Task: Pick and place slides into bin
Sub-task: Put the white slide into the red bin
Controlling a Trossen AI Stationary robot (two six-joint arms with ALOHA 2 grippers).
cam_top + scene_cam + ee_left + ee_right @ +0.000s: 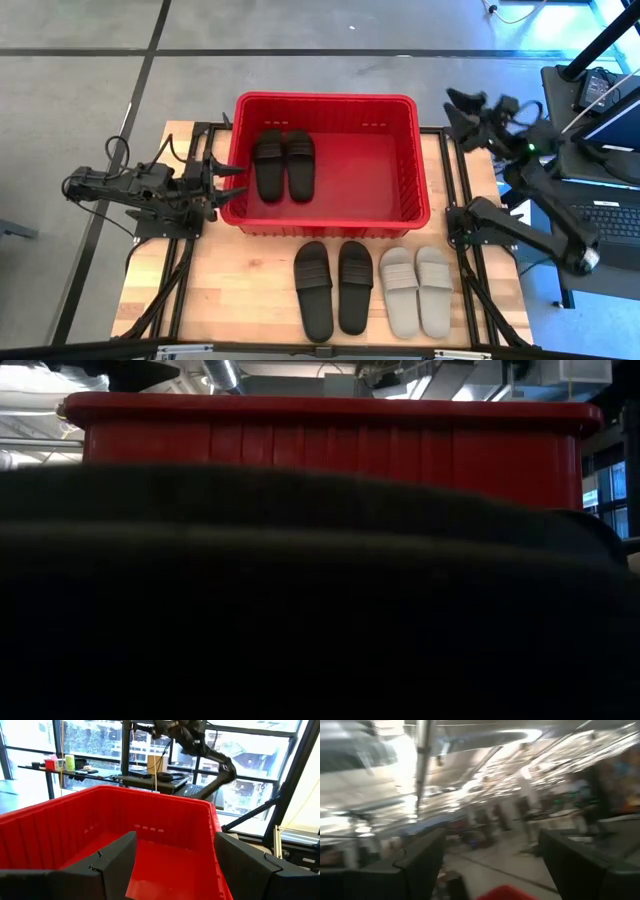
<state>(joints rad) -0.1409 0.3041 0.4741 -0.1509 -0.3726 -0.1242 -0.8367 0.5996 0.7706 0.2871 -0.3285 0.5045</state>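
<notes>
Two black slides (284, 165) lie in the bin (420, 190); four more (373, 288) sit on the tabletop (240, 290). Left fingers (228, 179) part open and right fingers (466, 101) spread wide, holding nothing.

Left arm low over the tabletop's left edge, forearm roughly level, left gripper (232, 178) pointing toward the table's middle, fingers (117, 857) part open, nothing between them. Right arm folded at the right edge, elbow near the table, wrist raised; right gripper (457, 102) over the far right corner, fingers (425, 857) apart, empty.
</notes>
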